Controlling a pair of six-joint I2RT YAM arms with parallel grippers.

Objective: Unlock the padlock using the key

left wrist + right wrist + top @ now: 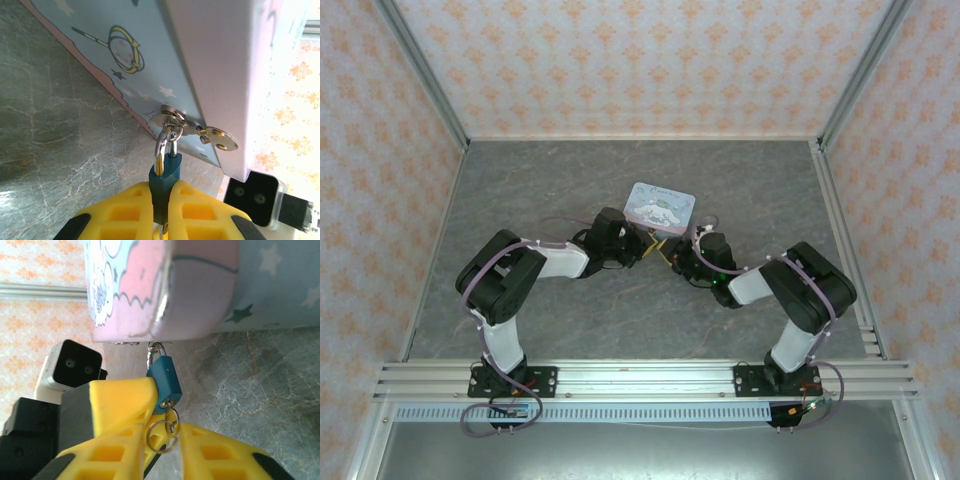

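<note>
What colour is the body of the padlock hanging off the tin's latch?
Teal-blue. The small metal padlock shows best in the right wrist view.

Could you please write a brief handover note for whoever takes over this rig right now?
Left gripper: shut on the tiny teal-blue padlock, which hangs from the clasp of the pale blue cartoon-printed tin.
Right gripper: jaws slightly apart around the silver key ring under the padlock.
Done: padlock steadied; the brass key appears seated in its keyhole.
To do: turn the key; the silver shackle looks closed.

Black-and-white arms (pixel 510 285) carry lilac cables (pixel 470 283) and yellow lattice-cut end effector fingers (pixel 125 212).
</note>
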